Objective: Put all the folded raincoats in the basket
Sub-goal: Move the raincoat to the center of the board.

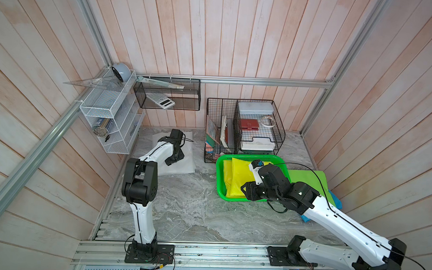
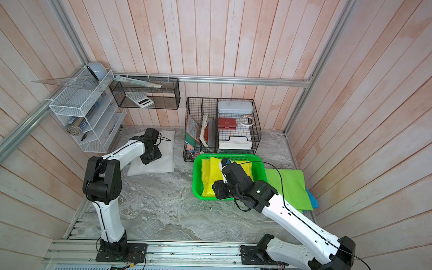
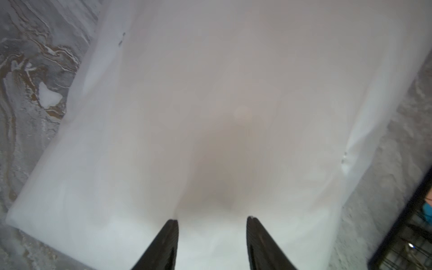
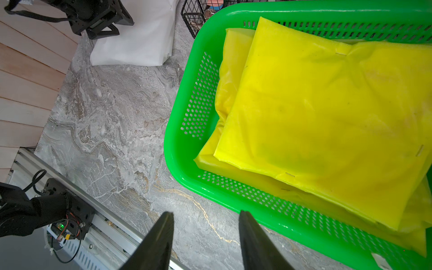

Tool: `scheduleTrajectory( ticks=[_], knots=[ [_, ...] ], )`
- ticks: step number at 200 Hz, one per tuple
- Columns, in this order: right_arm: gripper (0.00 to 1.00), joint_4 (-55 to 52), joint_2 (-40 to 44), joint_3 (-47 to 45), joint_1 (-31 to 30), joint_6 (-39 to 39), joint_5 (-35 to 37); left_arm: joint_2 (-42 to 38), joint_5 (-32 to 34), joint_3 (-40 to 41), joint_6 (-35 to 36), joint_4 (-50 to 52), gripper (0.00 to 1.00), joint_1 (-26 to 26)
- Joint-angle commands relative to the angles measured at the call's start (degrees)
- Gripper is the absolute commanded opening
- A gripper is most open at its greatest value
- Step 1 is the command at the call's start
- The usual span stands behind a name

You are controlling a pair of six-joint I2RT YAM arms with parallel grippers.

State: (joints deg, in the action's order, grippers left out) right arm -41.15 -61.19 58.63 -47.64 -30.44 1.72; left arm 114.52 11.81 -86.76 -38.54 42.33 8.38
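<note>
While hanging half-open and empty, left gripper over the white folded raincoat on the table, right gripper beside the basket — risking pinching only a top layer, unfolding it mid-carry.

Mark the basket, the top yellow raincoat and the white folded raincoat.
basket (image 4: 198,100): right wrist view, perforated side wall.
top yellow raincoat (image 4: 327,117): right wrist view, middle of its upper face.
white folded raincoat (image 1: 187,162): in a top view, exposed flat face.

We see a grey marbled table bearing a folded white plastic raincoat, a bright green perforated plastic basket, a black wire organiser and a folded green plastic sheet.
</note>
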Motion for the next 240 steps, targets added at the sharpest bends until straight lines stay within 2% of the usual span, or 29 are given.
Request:
scheduleTrajectory(
  ticks=[1,69,110,145,161,183,197,213,225,240],
  knots=[
    [0.52,-0.92,-0.18,0.08,-0.09,-0.71,1.17,1.43,-0.5,1.69,0.2,-0.23,0.52,0.05],
    [0.52,-0.69,0.58,0.27,-0.09,-1.79,-0.04,-0.73,-2.49,14.1,-3.59,-3.01,0.52,0.88],
    [0.53,0.12,2.3,-1.54,-0.09,-3.53,-0.92,-7.8,-4.78,21.91,-6.68,-3.39,0.52,4.05],
    [0.52,0.35,3.09,-2.24,-0.09,-5.93,-2.86,-19.77,-7.19,32.17,-15.18,-5.71,0.52,12.93],
    [0.52,0.55,3.07,-2.3,-0.16,-7.12,-5.69,-26.3,-11.43,37.82,-20.3,-9.18,0.52,18.03],
    [0.54,0.53,3.46,-2.48,-0.22,-8.75,-8.41,-34.47,-14.11,40.99,-23.94,-9.28,0.58,22.05],
    [0.55,0.54,4.33,-2.89,-0.33,-9.18,-8.81,-39.22,-12.44,39.11,-22.8,-5.08,0.61,21.83],
    [0.56,0.45,5.43,-3.32,-0.51,-9.47,-9.09,-42.42,-9.63,34.48,-18.32,0.49,0.65,19.91],
    [0.57,0.54,6.14,-3.86,-0.97,-10.08,-9.08,-43.1,-8.88,31.3,-15.07,2.75,0.66,16.66],
    [0.58,2.01,6.72,-5.27,-2.09,-11.83,-9.35,-41.62,-11.58,27.92,-10.74,3.14,0.66,11.55]
  ],
)
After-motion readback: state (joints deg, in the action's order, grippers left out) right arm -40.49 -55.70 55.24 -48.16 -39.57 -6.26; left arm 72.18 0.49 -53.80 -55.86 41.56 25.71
